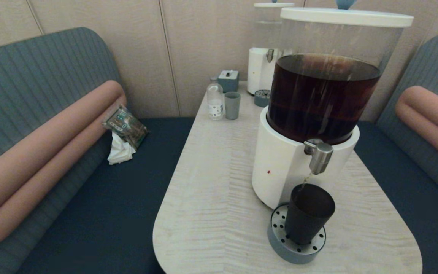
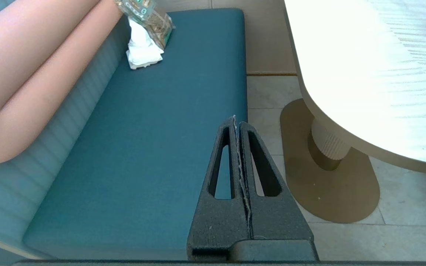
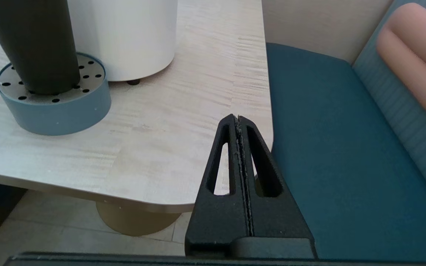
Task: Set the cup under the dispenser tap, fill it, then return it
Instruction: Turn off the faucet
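Note:
The matte black cup [image 1: 308,213] stands upright on the grey-blue perforated drip tray [image 1: 280,245], right under the steel dispenser tap [image 1: 319,156] of the big dark-liquid dispenser [image 1: 323,99]. A thin stream runs from the tap into the cup. In the right wrist view the cup [image 3: 35,40] and the drip tray [image 3: 61,111] sit well away from my right gripper [image 3: 237,117], which is shut and empty near the table's right front corner. My left gripper [image 2: 236,120] is shut and empty, low over the left bench seat beside the table. Neither arm shows in the head view.
At the table's [image 1: 211,198] far end stand a small clear bottle [image 1: 215,101], a grey-blue cup [image 1: 232,105], a small grey box [image 1: 228,80] and the clear-liquid dispenser [image 1: 264,61] with its own drip tray [image 1: 261,97]. A packet with tissue [image 1: 124,133] lies on the left bench.

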